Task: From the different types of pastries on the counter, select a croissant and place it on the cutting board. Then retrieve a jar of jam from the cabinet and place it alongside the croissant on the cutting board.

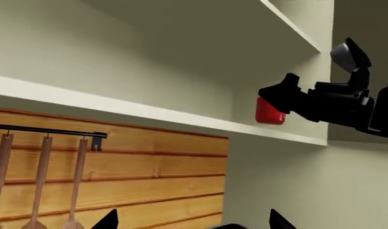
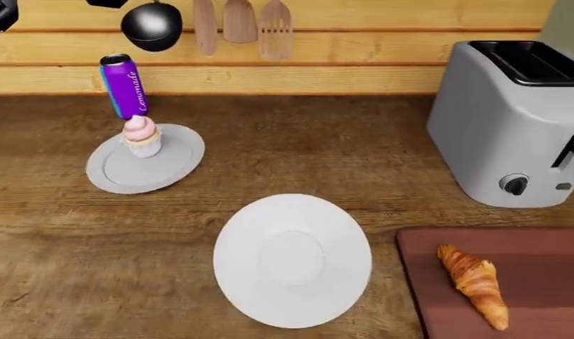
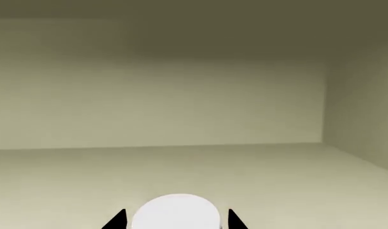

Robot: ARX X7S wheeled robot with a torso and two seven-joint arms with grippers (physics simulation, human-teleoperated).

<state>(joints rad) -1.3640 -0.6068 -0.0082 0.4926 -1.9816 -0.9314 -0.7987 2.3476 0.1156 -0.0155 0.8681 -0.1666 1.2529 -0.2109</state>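
Note:
The croissant (image 2: 475,282) lies on the dark reddish cutting board (image 2: 541,247) at the counter's (image 2: 296,155) front right. The cupcake (image 2: 142,135) stands on a small plate (image 2: 126,173) at the left. The red jar of jam (image 1: 269,113) stands on the cabinet shelf (image 1: 149,112). My right gripper (image 1: 277,101) reaches into the cabinet and straddles it. In the right wrist view its white lid (image 3: 174,212) sits between my right gripper's (image 3: 174,222) tips, with a thin gap on each side. My left gripper (image 1: 194,224) is open and empty, below the shelf.
A purple can (image 2: 125,85) stands behind the cupcake. An empty white plate (image 2: 291,258) lies at the front middle and a toaster (image 2: 508,120) stands at the right. Wooden utensils (image 1: 37,186) hang on a rail against the plank wall. A second shelf (image 1: 289,24) is above the jar.

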